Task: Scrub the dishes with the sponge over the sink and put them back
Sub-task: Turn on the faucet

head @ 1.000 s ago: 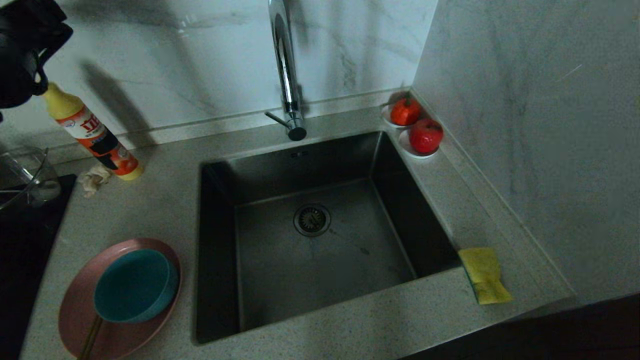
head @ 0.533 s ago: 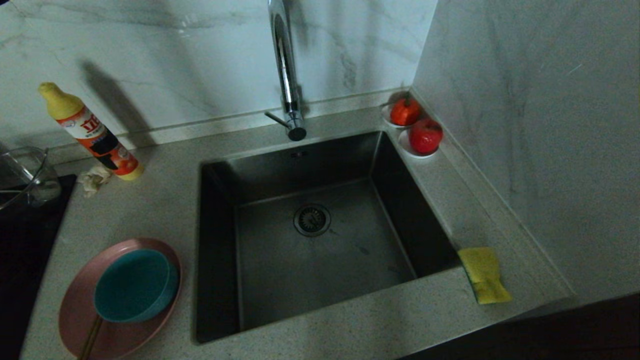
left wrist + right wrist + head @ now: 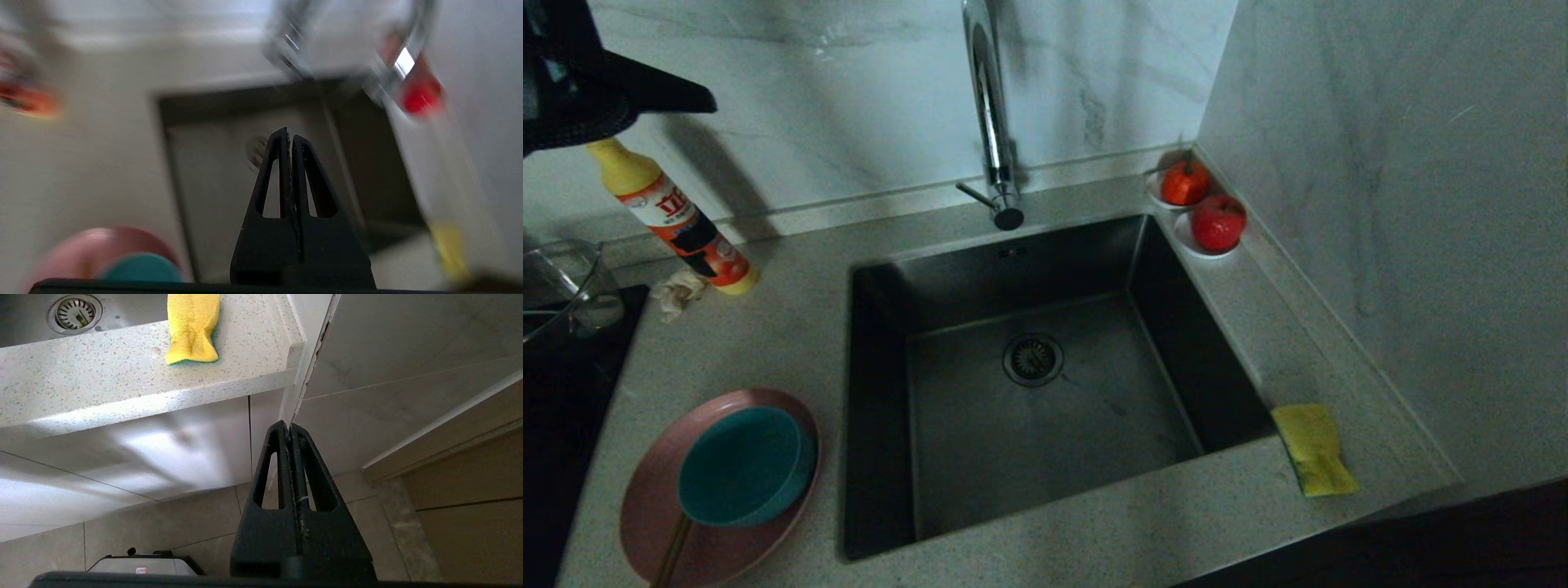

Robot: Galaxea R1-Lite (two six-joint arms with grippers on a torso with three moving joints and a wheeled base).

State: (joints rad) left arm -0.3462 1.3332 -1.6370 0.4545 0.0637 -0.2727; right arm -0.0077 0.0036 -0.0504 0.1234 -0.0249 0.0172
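The pink plate (image 3: 645, 510) lies on the counter left of the sink (image 3: 980, 457), with the teal bowl (image 3: 743, 465) on it and the chopsticks (image 3: 672, 551) sticking out from under the bowl. On the counter at the sink's front right corner lies the yellow sponge (image 3: 1313, 449), which the right wrist view shows as the sponge (image 3: 192, 326). My left gripper (image 3: 709, 105) hangs high at the far left, above the bottle, shut and empty; in its own wrist view the left gripper (image 3: 288, 134) points over the sink. My right gripper (image 3: 289, 426) is parked above counter height, just beyond the front edge, shut and empty.
A tall chrome faucet (image 3: 990, 114) rises behind the sink. An orange and yellow detergent bottle (image 3: 678, 224), a crumpled scrap (image 3: 676, 294) and a glass container (image 3: 564, 286) stand at the back left. Two saucers with red fruit (image 3: 1217, 222) sit at the back right corner, by the side wall.
The left gripper left the head view half a second ago and is back at the top left, now with its fingers shut. Dishes and sponge lie as before.
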